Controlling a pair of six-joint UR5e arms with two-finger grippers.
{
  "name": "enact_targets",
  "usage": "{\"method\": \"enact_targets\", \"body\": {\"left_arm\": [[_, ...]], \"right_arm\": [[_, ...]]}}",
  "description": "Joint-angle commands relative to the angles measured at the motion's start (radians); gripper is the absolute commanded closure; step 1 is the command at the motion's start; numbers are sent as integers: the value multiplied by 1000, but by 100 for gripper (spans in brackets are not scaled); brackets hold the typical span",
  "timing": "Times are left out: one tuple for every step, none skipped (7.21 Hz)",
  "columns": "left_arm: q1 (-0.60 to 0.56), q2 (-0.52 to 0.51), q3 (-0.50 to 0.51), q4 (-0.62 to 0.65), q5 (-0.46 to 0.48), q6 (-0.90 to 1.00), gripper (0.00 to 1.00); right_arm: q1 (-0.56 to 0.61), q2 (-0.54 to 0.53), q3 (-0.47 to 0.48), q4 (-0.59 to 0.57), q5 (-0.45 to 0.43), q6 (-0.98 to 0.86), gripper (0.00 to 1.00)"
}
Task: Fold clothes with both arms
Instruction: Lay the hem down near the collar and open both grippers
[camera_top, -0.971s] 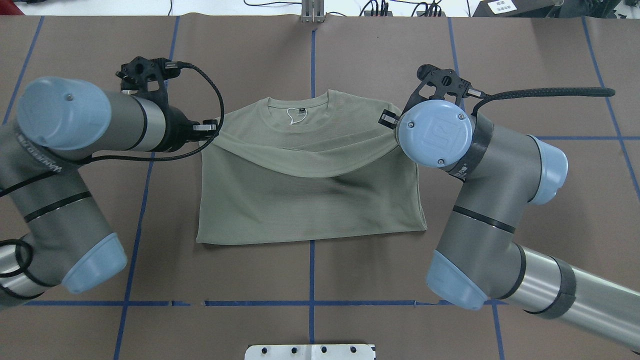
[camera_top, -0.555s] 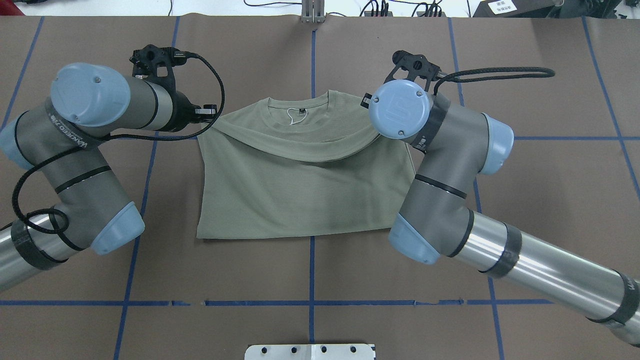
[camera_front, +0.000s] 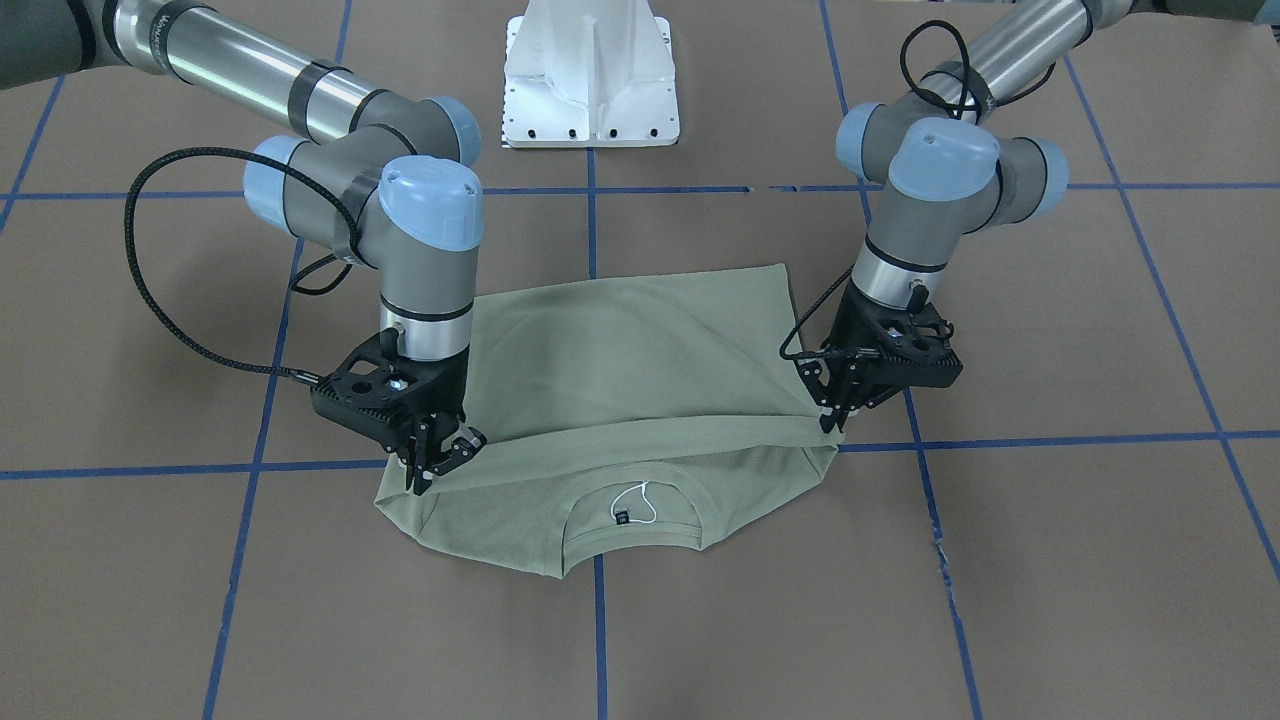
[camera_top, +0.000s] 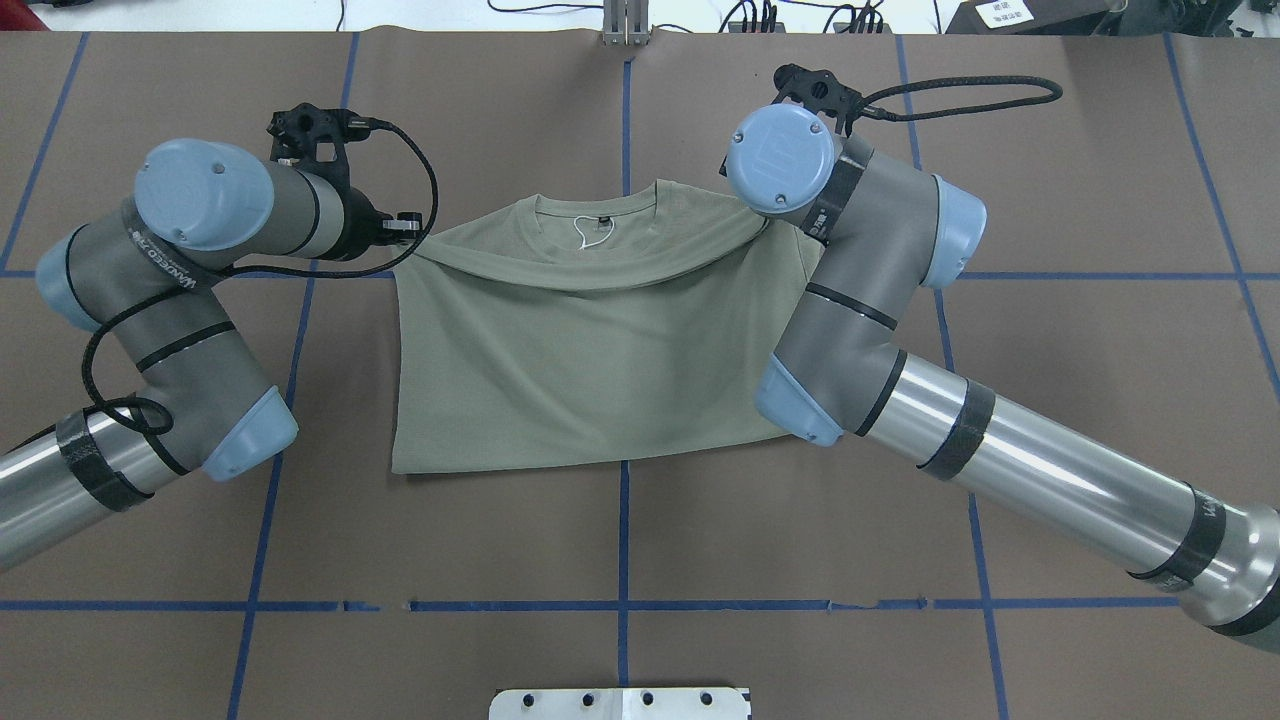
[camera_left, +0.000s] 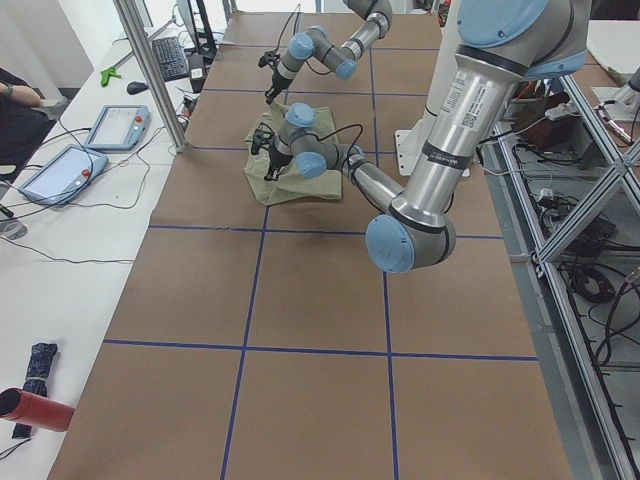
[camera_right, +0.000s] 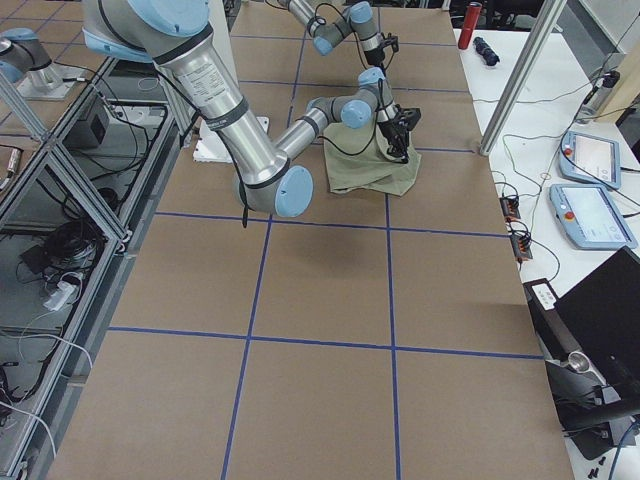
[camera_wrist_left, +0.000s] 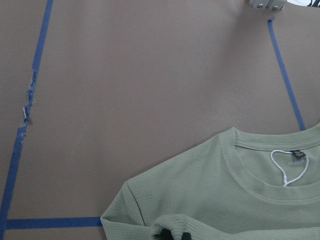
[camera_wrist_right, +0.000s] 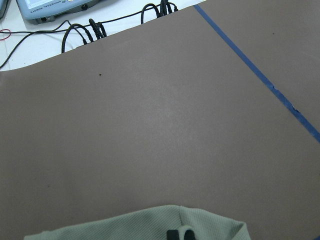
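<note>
In the overhead view, the lifted edge (camera_top: 600, 287) of the shirt (camera_top: 590, 380) is travelling toward 12 o'clock, covering more of the layer beneath and closing on the collar (camera_top: 597, 215). The right tool (camera_front: 440, 462), pinching one corner of that edge, is swinging toward 11 o'clock, and the right arm's elbow (camera_top: 800, 405) is now sliding over the shirt's 4 o'clock corner. The left tool (camera_front: 832, 418), pinching the other corner, is edging toward 12 o'clock. The sag in the carried edge is flattening, and the fold at 6 o'clock is creeping toward 12 o'clock across the surface (camera_top: 620, 540).
</note>
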Motion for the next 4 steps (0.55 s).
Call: {"method": "enact_targets", "body": {"left_arm": [[-30,-2,20,-16,-1,34,100],[-29,-6,40,-21,-1,32,100],[-26,-17,65,-21,-1,34,100],[-24,-22,67,-21,-1,34,100]], "right_arm": [[31,0,-19,3,23,-29,100],[26,1,-61,17,22,-31,100],[15,-3,-102,76,20,-32,100],[9,-5,-137,121,20,-32,81]]}}
